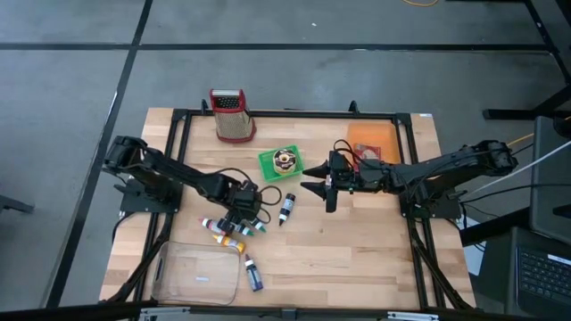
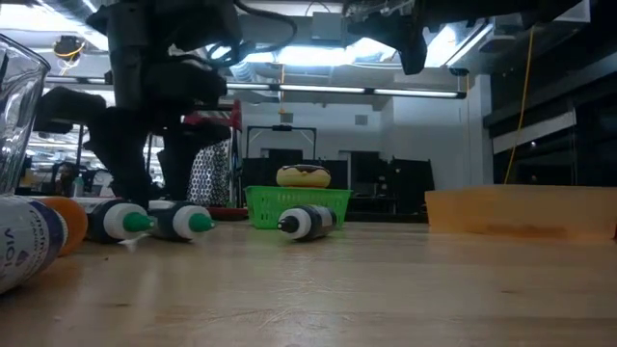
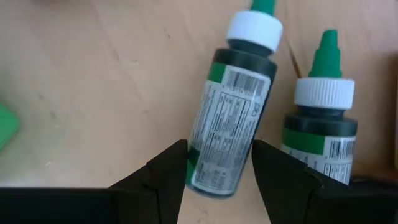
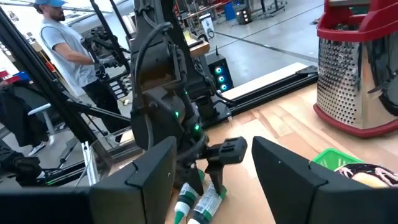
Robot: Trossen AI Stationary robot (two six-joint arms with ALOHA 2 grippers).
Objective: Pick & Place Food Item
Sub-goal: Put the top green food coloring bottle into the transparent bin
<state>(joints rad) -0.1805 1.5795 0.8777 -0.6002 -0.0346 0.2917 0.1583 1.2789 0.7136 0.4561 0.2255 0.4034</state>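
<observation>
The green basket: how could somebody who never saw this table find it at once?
Start at the red-topped metal grater standing at the far edge of the wooden table. Just nearer the arms and slightly right of it lies the green basket, with a donut inside. It is the only green open container, whereas its neighbours are small capped bottles.

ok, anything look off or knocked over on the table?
Yes. The small bottles all lie on their sides, scattered near the clear tub, and one bottle lies apart by the green basket. The left gripper straddles a green-capped bottle. The grater stands upright.
</observation>
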